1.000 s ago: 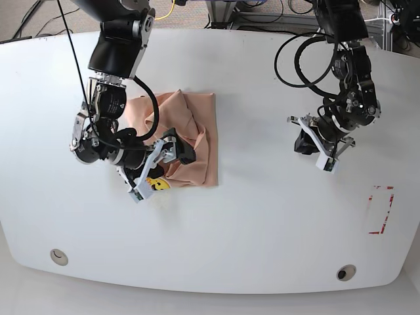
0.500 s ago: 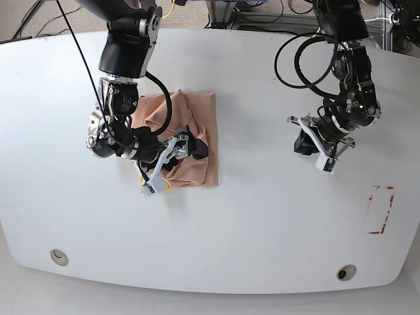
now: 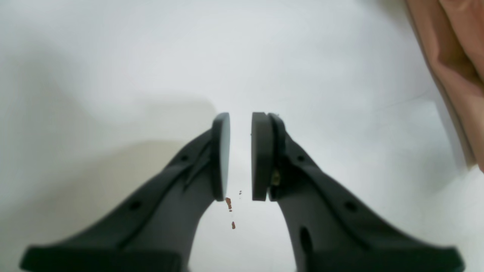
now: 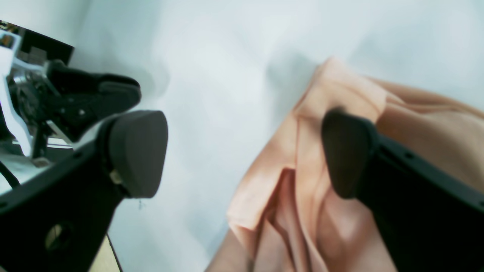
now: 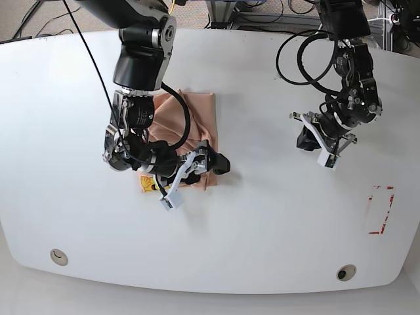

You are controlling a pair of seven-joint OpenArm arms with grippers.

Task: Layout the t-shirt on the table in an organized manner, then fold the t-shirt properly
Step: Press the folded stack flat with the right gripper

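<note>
The peach t-shirt (image 5: 197,113) lies bunched in a rough rectangle on the white table (image 5: 262,216), left of centre, with its yellow print (image 5: 145,183) at the lower left edge. My right gripper (image 5: 213,164) is at the shirt's lower right corner and stands open. In the right wrist view (image 4: 242,151) one finger (image 4: 346,158) is over the shirt's folds (image 4: 287,185) and the other finger (image 4: 138,151) is over bare table. My left gripper (image 5: 304,140) hovers far to the right. In the left wrist view (image 3: 241,155) it is shut to a narrow slit with nothing in it.
A red-outlined rectangle mark (image 5: 380,210) sits near the table's right edge. Two small round holes (image 5: 59,256) (image 5: 346,272) lie near the front edge. Cables and frame parts run behind the table's far edge. A strip of the shirt (image 3: 453,56) shows at the left wrist view's right edge.
My right arm has swung to the right across the shirt, from its lower left to its lower right corner, with its jaws open. The left arm has barely moved.
</note>
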